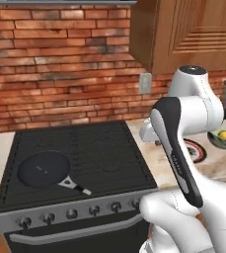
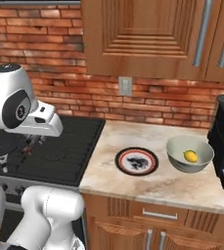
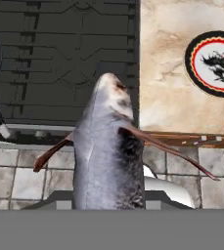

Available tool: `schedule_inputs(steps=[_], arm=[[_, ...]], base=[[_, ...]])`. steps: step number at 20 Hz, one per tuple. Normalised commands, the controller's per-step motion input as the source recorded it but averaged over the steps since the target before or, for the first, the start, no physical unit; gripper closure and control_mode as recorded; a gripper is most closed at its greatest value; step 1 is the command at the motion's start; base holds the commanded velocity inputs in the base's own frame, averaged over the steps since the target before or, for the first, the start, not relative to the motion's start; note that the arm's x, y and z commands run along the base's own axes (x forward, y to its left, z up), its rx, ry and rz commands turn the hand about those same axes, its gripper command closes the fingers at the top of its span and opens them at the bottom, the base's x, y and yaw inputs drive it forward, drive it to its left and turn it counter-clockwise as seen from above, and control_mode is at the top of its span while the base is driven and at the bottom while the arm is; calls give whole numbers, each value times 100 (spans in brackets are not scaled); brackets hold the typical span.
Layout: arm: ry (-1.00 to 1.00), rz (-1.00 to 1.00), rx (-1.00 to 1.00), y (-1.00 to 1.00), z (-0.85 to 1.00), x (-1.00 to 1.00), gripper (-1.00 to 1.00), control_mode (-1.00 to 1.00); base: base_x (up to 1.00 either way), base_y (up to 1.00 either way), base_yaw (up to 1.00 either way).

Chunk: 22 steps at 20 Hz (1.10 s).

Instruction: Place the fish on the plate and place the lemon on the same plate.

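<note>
Right up against the hand camera hung the fish (image 3: 108, 151), grey with reddish fins, filling the centre of the frame — the gripper was clamped tight on it above the stove's (image 3: 64, 53) front edge. Upper right in that view lay the plate (image 3: 216, 61) on the counter (image 3: 167, 88). Over in the right base view, the lemon (image 2: 190, 156) sat in a bowl (image 2: 189, 154) just right of the plate.
</note>
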Motion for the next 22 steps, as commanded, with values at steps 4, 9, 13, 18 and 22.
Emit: schedule_inputs(steps=[4,9,13,18,22], arm=[[0,0,0,0,0,0,100,100],[0,0,0,0,0,0,100,100],[0,0,0,0,0,0,100,100],[0,0,0,0,0,0,100,100],[0,0,0,0,0,0,100,100]], base=[[1,-100,0],[17,-35,-7],[41,-4,-16],[52,-18,-10],[25,-44,0]])
